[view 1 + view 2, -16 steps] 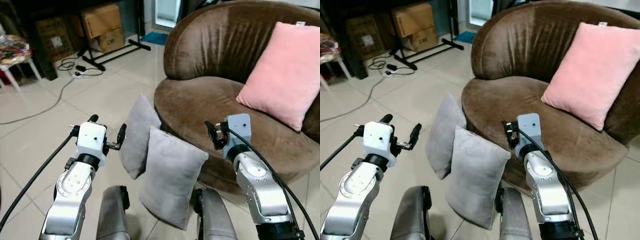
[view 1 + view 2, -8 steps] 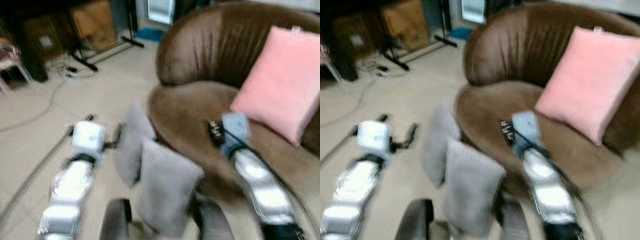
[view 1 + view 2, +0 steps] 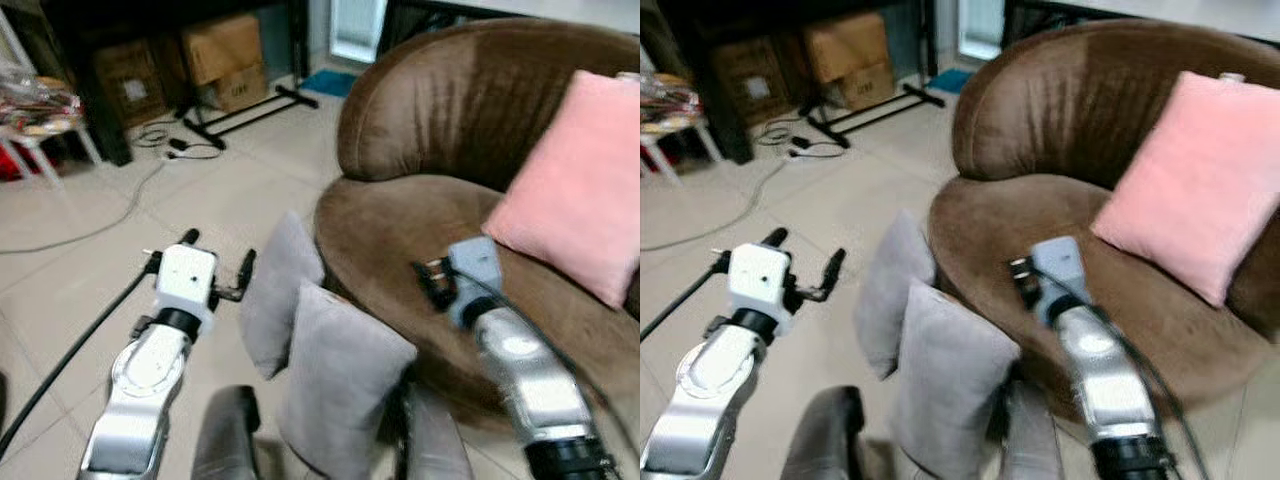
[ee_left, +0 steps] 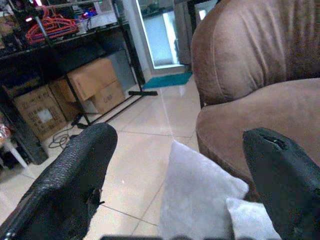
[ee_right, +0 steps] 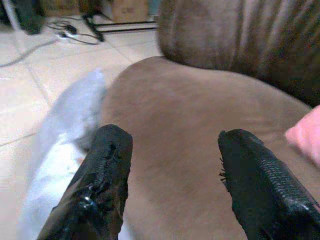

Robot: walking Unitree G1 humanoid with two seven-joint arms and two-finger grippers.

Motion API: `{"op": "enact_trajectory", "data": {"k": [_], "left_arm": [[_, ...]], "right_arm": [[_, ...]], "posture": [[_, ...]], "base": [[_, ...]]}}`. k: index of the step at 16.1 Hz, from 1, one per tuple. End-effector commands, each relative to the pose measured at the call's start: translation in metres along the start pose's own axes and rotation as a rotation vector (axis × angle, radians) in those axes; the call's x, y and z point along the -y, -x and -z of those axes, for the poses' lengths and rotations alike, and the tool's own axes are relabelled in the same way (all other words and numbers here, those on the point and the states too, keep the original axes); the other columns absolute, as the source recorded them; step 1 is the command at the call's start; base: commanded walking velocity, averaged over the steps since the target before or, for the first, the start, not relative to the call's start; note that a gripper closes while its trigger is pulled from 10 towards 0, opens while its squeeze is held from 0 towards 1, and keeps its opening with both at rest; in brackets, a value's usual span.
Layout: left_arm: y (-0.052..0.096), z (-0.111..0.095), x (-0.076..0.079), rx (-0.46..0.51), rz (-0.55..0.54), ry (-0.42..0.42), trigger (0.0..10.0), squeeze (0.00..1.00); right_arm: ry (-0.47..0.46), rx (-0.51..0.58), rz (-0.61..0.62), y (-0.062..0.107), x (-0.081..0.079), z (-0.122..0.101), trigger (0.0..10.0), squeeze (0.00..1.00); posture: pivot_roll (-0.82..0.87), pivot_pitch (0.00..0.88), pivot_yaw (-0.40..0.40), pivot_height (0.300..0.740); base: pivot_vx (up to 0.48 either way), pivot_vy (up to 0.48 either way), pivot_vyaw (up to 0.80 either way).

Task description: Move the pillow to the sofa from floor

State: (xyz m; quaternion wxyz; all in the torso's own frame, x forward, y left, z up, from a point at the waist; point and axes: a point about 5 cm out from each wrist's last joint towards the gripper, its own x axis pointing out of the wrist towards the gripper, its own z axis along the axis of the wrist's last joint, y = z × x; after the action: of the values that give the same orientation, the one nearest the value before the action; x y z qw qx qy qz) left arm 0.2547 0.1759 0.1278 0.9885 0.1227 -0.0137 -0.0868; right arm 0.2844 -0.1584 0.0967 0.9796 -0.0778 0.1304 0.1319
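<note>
- The left gripper [image 3: 214,270] is held out in front of the robot above the tiled floor [image 3: 150,210]. Its two black fingers [image 4: 75,175] are spread wide and hold nothing.
- The right gripper [image 3: 432,283] is raised over the front of the brown sofa [image 3: 420,120] seat. Its fingers are also spread wide and empty, with brown cushion showing between them.
- Two grey pillows stand on edge on the floor, leaning against the sofa's front.
- The near grey pillow [image 3: 340,375] stands just in front of the robot's legs, between the two arms and below both grippers.
- The far grey pillow [image 3: 278,290] stands just behind it, close beside the left gripper's inner finger.
- Both pillows stand with their long axis roughly upright, tilted toward the sofa, and with a top corner pointing up.
- Judging by position, the left gripper is nearer the far pillow. The near pillow lies about midway, so either arm would have to come down and inward to reach it.
- A pink pillow [image 3: 580,190] already leans against the sofa back on the robot's right.
- The seat's middle and left part is bare, which leaves room to set a pillow down.
- On the left, the floor is open tile. A cable [image 3: 90,225], boxes [image 3: 225,60] and a rack base lie well away.
</note>
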Motion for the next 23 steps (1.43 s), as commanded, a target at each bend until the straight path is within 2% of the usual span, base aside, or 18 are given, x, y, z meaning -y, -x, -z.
{"op": "enact_trajectory", "data": {"k": [1,4,5,7,8,9,12,13,17,19,21,23], "left_arm": [[0.000,0.000,0.001,-0.006,0.014,-0.011,10.0,0.00],[-0.002,0.001,0.003,-0.012,0.047,-0.031,10.0,0.00],[-0.001,0.004,0.004,-0.024,0.078,-0.036,10.0,0.00],[0.005,0.012,0.009,-0.064,0.142,-0.046,10.0,0.00],[0.009,0.018,0.010,-0.094,0.184,-0.050,10.0,0.00],[0.012,0.021,0.012,-0.110,0.222,-0.064,10.0,0.00],[0.023,0.023,0.013,-0.145,0.297,-0.091,10.0,0.00],[0.032,0.021,0.012,-0.157,0.320,-0.087,10.0,0.00],[0.042,0.021,0.016,-0.184,0.407,-0.076,10.0,0.00],[0.055,0.019,0.022,-0.222,0.526,-0.036,10.0,0.00],[0.061,0.020,0.020,-0.250,0.557,-0.040,10.0,0.00],[0.065,0.020,0.020,-0.260,0.565,-0.039,10.0,0.00]], "right_arm": [[-0.007,0.031,-0.032,-0.001,-0.001,-0.004,10.0,0.00],[0.009,0.017,-0.074,-0.007,-0.004,0.002,10.0,0.00],[0.033,-0.009,-0.092,-0.014,-0.004,0.008,10.0,0.00],[0.041,-0.039,-0.143,-0.021,-0.009,0.016,10.0,0.00],[-0.001,-0.054,-0.195,-0.024,-0.015,0.021,10.0,0.41],[-0.034,-0.072,-0.215,-0.028,-0.018,0.026,10.0,1.00],[-0.038,-0.116,-0.224,-0.040,-0.030,0.042,10.0,1.00],[-0.053,-0.131,-0.219,-0.044,-0.036,0.045,10.0,1.00],[-0.036,-0.182,-0.166,-0.053,-0.039,0.051,10.0,1.00],[0.005,-0.230,-0.110,-0.059,-0.039,0.055,10.0,1.00],[-0.007,-0.220,-0.030,-0.062,-0.035,0.053,10.0,1.00],[-0.011,-0.238,-0.012,-0.062,-0.038,0.056,10.0,1.00]], "posture": [[-0.10,0.000,0.028,0.511],[-0.09,0.000,0.027,0.491],[-0.09,0.000,0.029,0.481],[-0.09,0.000,0.024,0.466],[-0.08,0.000,0.016,0.466],[-0.07,0.000,0.007,0.466],[-0.04,0.010,0.007,0.466],[-0.02,0.047,0.010,0.466],[-0.01,0.097,0.017,0.466],[-0.01,0.129,0.024,0.466],[0.00,0.146,0.030,0.466],[0.01,0.162,0.033,0.466]], "base": [[0.000,0.000,0.00],[0.000,0.000,0.00],[0.000,0.000,0.00],[0.000,0.000,0.00],[0.000,0.000,0.00],[0.000,0.000,0.00],[0.000,0.000,0.00],[0.000,0.000,0.00],[0.000,0.000,0.00],[0.000,0.000,0.00],[0.000,0.000,0.00],[0.000,0.000,0.00]]}}
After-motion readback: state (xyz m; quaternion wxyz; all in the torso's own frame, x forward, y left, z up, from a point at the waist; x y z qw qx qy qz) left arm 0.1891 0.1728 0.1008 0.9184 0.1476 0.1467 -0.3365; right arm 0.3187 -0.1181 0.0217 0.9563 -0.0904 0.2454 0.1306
